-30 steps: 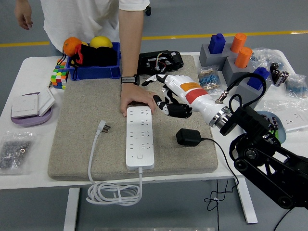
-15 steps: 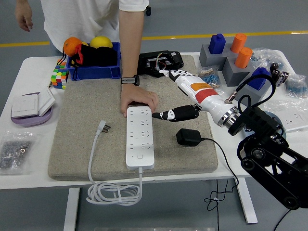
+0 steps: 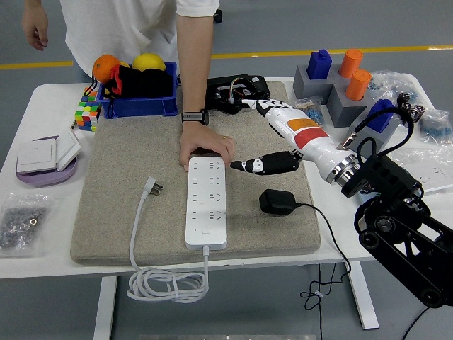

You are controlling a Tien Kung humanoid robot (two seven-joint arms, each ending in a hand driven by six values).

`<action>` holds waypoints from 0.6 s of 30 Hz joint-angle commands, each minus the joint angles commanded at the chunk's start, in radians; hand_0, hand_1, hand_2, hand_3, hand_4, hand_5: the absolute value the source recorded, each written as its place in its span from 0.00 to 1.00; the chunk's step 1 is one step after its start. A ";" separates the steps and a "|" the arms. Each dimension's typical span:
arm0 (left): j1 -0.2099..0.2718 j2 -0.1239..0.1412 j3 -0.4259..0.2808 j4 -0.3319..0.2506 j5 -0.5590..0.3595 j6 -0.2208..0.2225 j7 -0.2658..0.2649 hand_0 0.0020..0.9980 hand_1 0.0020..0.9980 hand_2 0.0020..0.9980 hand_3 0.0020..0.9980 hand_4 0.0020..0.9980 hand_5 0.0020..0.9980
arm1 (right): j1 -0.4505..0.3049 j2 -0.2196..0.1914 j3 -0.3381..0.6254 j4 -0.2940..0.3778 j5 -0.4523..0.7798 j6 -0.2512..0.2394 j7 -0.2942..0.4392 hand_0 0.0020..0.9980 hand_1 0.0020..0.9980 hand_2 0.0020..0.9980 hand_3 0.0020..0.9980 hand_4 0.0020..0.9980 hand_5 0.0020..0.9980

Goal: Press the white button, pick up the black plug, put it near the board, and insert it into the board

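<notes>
Hovering right hand [image 3: 272,138], fingers spread, holds nothing | black plug [image 3: 277,202] lies on mat | person's hand [image 3: 205,147] presses power strip [image 3: 207,202] top

We read this as a robotics lab or test hall: grey painted floor with a yellow line [image 3: 297,52], a white bench [image 3: 42,262] crowded with test props, a blue bin [image 3: 138,106] of fruit, a colour cube [image 3: 86,113], grey peg blocks [image 3: 333,85], bagged parts [image 3: 21,223], wall switches [image 3: 48,152], and a felt work mat [image 3: 113,191].
</notes>
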 joint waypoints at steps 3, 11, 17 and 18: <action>0.001 0.000 -0.005 0.000 0.005 0.000 0.002 0.62 0.63 0.64 0.70 0.59 0.37 | -0.003 -0.001 0.000 -0.001 -0.001 0.000 -0.001 0.95 0.90 0.88 0.93 1.00 0.48; 0.003 0.001 0.003 0.000 0.000 0.000 0.001 0.62 0.63 0.64 0.70 0.59 0.37 | -0.014 -0.008 0.007 -0.008 -0.008 0.001 0.002 0.95 0.90 0.88 0.93 1.00 0.48; 0.003 0.004 0.006 0.000 -0.001 0.000 0.002 0.62 0.63 0.64 0.70 0.59 0.37 | -0.017 -0.037 0.007 -0.060 0.003 0.040 -0.007 0.93 0.84 0.82 0.89 1.00 0.34; 0.003 0.004 0.003 0.000 0.002 0.000 0.003 0.62 0.63 0.64 0.70 0.59 0.37 | -0.017 -0.043 0.005 -0.077 0.006 0.057 -0.011 0.93 0.84 0.82 0.89 1.00 0.34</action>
